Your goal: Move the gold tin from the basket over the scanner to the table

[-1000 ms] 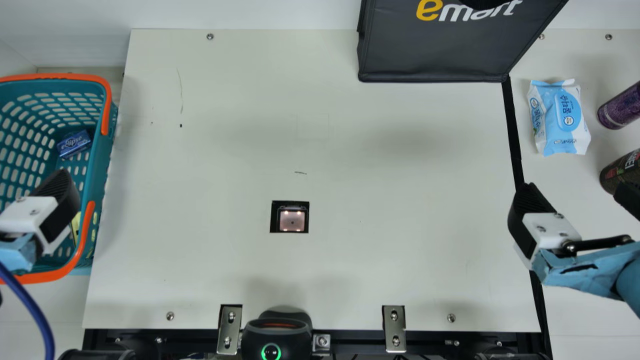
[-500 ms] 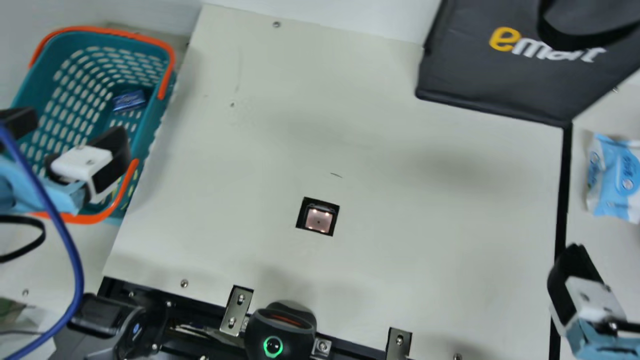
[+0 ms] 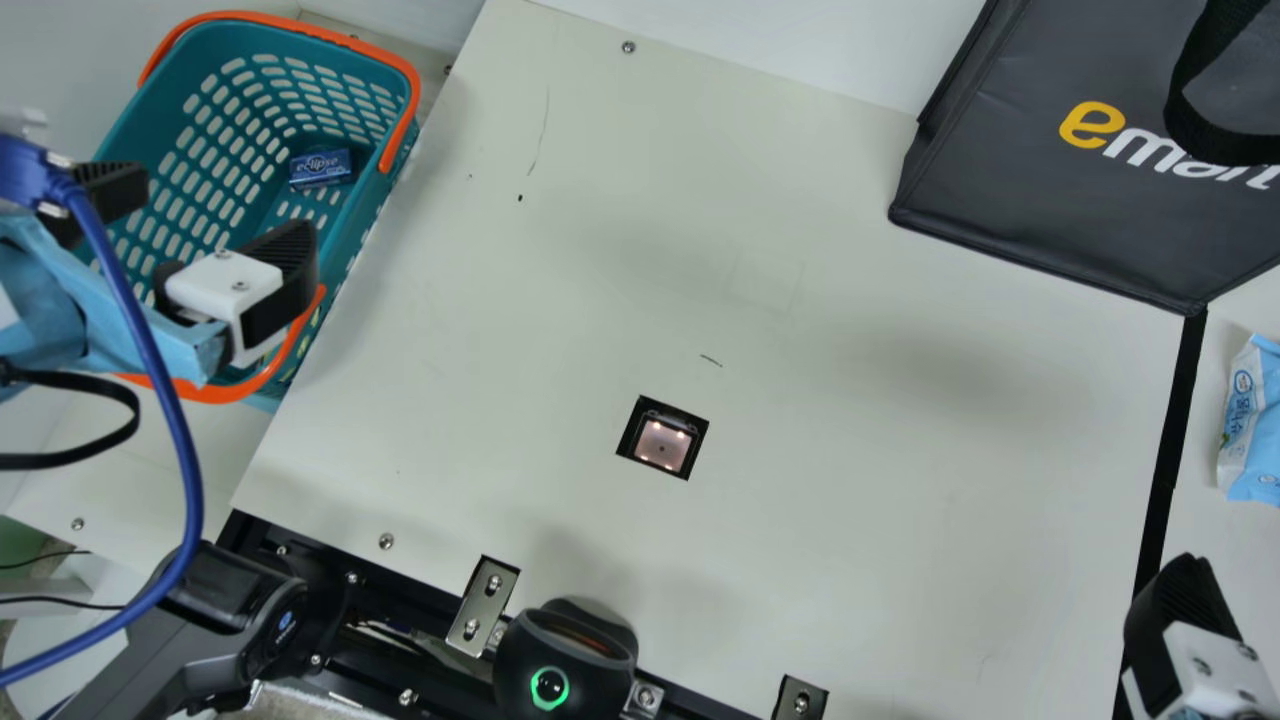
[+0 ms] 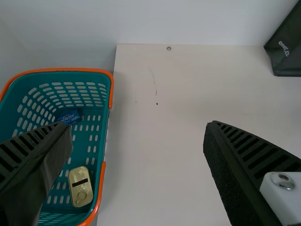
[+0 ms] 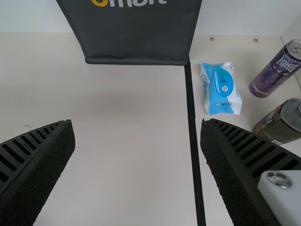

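Note:
My left gripper (image 3: 225, 215) hangs open above the teal basket (image 3: 225, 100) at the main view's left. In the left wrist view the gold tin (image 4: 81, 186) lies flat on the floor of the basket (image 4: 89, 141), near its orange-handled side; the left gripper (image 4: 138, 146) has nothing between its wide-set fingers. The scanner (image 3: 662, 440) is set into the table (image 3: 850, 450) near the middle. At the lower right my right gripper (image 3: 1185, 640) is over the table's edge; in its wrist view the right gripper (image 5: 136, 141) stands open with nothing held.
A blue mint box (image 3: 320, 168) lies in the basket with the tin. A black bag (image 3: 1050, 200) stands at the back right. A wipes pack (image 5: 221, 89), a purple can (image 5: 275, 70) and a dark can (image 5: 280, 122) are at the right. A black device (image 3: 565, 660) sits at the front edge.
The camera has turned to the left, shifting the whole picture; more of the left arm shows over the basket. Neither arm has clearly moved.

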